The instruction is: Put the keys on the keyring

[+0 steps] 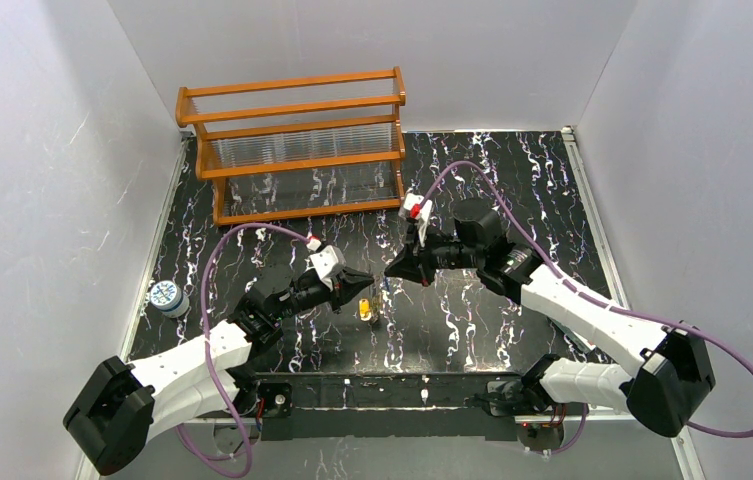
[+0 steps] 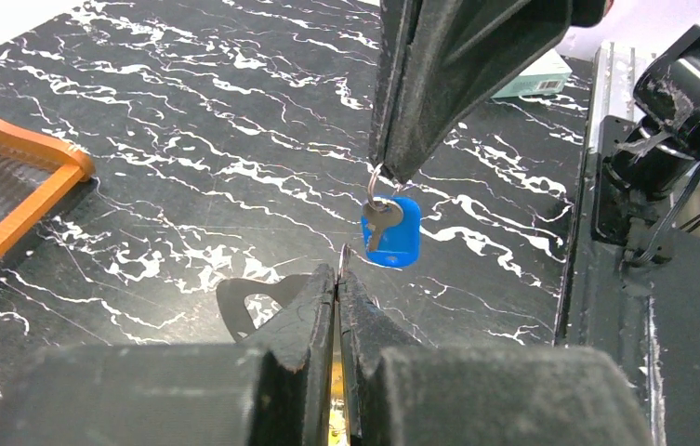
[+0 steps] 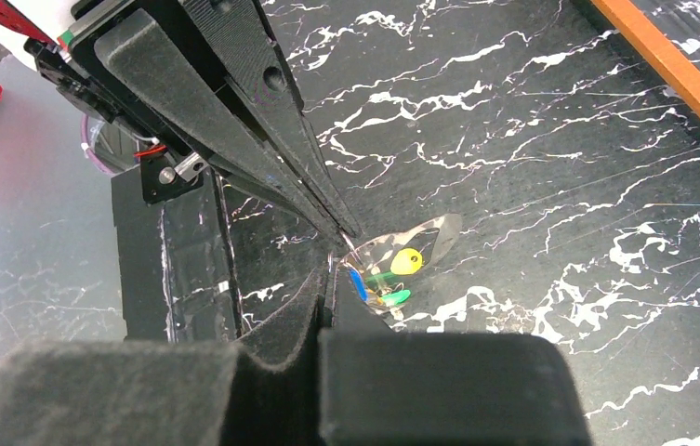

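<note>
Keyring (image 2: 373, 189): thin wire loop, held off the table (image 2: 188, 139) between both arms. My right gripper (image 2: 392, 170) clamped on the blue key's own small ring, left gripper (image 2: 338, 279) pinched on the wire below, I judge to steady it for threading. Blue key (image 2: 392, 237) hangs from that small ring.

1. We see a black table (image 1: 472, 330) veined with white across the middle of the top view.
2. An orange rack (image 1: 297, 162) stands on it at upper left.
3. A round white-and-blue thing (image 1: 167, 297) sits at its left edge.
4. Near the centre hang yellow and green keys (image 1: 365, 308) in something clear.
</note>
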You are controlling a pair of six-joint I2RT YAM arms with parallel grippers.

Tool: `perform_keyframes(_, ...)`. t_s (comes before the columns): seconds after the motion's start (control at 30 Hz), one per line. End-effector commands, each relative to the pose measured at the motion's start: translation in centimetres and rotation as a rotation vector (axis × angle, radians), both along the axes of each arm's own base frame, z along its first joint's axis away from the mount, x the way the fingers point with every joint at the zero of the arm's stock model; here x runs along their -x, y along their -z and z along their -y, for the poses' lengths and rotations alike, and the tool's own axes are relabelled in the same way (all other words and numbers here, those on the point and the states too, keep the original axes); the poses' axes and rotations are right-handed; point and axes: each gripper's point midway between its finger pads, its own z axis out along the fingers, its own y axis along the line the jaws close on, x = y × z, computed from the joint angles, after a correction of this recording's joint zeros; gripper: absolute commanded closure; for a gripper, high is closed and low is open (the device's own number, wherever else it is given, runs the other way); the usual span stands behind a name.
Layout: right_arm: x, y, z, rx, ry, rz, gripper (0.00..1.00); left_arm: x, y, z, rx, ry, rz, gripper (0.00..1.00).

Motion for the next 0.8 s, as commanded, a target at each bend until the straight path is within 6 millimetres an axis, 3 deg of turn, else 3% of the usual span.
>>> perform_keyframes(0.0, 0.2, -0.4, -0.5, -0.022, -0.031, 0.036, 0.99, -0.3, -2.9, 0.5, 0.086, -0.01, 0.007, 1.0)
perform_keyframes(0.4, -0.6, 0.3, -1.9, 0.01, -0.01, 0.034, 0.99, 0.0, -2.8, 1.0, 0.089, 0.02, -0.013, 1.0)
perform_keyframes(0.77, -2.0, 0.9, -1.3, 0.041, 0.087, 0.045, 0.99, 0.2, -2.8, 1.0, 0.09, 0.028, -0.016, 1.0)
